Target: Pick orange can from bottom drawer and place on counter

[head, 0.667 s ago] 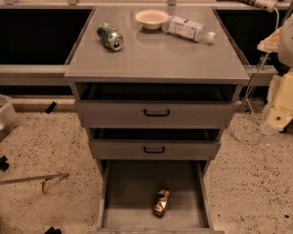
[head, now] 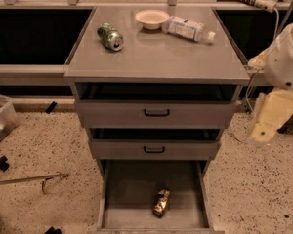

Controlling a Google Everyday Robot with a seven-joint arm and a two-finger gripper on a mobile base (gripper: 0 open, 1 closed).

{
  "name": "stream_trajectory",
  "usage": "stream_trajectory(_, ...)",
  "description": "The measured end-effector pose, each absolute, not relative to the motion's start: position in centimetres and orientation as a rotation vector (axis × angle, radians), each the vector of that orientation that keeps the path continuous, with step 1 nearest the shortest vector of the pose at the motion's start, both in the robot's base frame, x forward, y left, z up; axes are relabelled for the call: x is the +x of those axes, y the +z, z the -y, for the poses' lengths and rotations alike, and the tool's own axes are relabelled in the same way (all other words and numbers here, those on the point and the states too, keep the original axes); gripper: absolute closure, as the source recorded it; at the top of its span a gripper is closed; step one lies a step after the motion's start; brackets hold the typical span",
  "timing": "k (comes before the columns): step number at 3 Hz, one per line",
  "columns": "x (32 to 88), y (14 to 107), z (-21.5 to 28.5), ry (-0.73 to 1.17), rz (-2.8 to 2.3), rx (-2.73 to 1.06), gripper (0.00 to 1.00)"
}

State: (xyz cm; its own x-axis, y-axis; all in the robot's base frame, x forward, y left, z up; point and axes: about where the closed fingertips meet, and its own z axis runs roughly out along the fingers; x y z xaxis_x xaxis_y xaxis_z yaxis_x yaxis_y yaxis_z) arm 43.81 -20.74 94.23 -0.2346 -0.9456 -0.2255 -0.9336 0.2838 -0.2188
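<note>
Camera view. A grey metal cabinet seen from the front and above. The bottom drawer (head: pixel 132 199) stands pulled out, its flat floor exposed. The orange can (head: pixel 161 202) lies on its side on that floor, right of centre and toward the front edge, clear of both side walls. Above it, the middle drawer (head: pixel 154 149) and the top drawer (head: pixel 156 113) are each drawn out a little, so their fronts overhang the rear of the bottom drawer. The bench (head: pixel 156 57) on top, which is the counter of the task, carries a green can (head: pixel 110 36) on its side at rear left, a pale bowl (head: pixel 152 18) at rear centre and a plastic bottle (head: pixel 188 29) lying at rear right; its front half is bare.

The gripper (head: pixel 271 118) hangs off the cabinet's right side, level with the top drawer, well apart from the orange can and holding nothing. It is fully open.

Step in hand, by judgement: the approach, with no grasp begun. The next move calls for swinging left and descending in front of the upper drawer fronts, then aligning across the can's narrow width.
</note>
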Motion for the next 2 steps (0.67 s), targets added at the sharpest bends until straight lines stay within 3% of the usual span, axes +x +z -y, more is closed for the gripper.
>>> stream_trajectory(2, 44.7, 79.6, 15.4, 0.006, -2.301, -1.677, 0.0)
